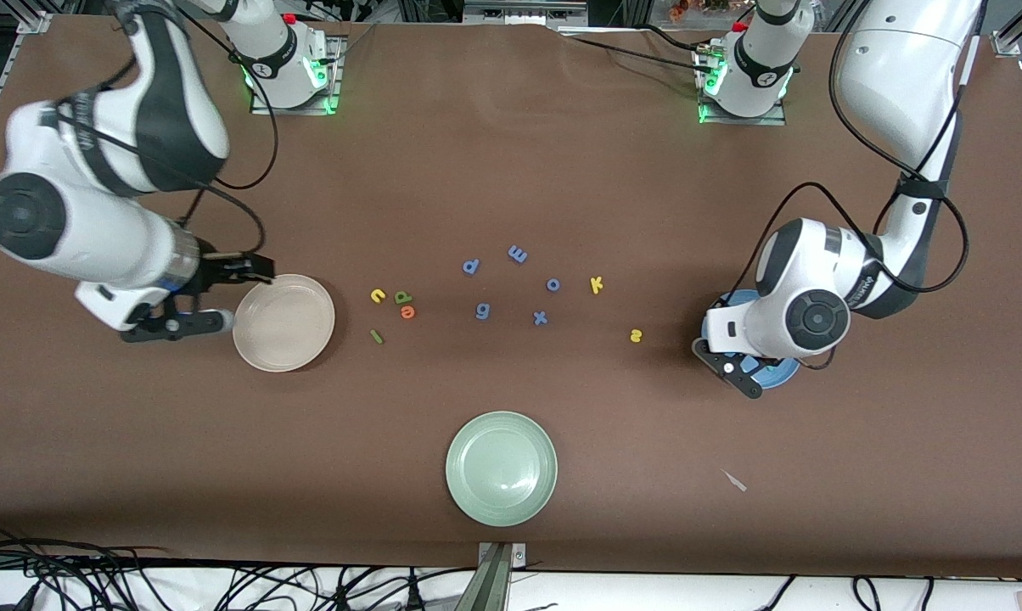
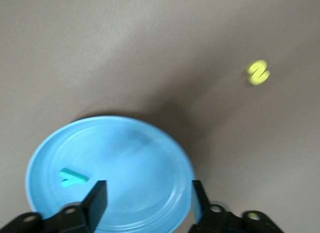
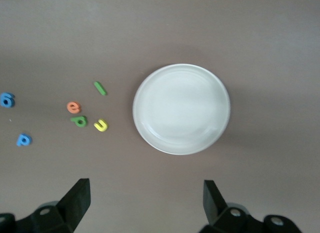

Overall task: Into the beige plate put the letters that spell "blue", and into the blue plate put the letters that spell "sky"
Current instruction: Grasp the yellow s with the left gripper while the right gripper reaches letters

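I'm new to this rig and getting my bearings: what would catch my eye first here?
Small coloured foam letters scattered mid-table between a round cream-beige plate at the right arm's end and a round blue plate at the left arm's. The open left gripper hangs over the blue plate, where a teal-green y lies.

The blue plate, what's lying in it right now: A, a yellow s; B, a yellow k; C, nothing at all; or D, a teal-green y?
D: the left wrist view shows the teal-green y lying in the blue plate, while the yellow s and the yellow k lie on the table.
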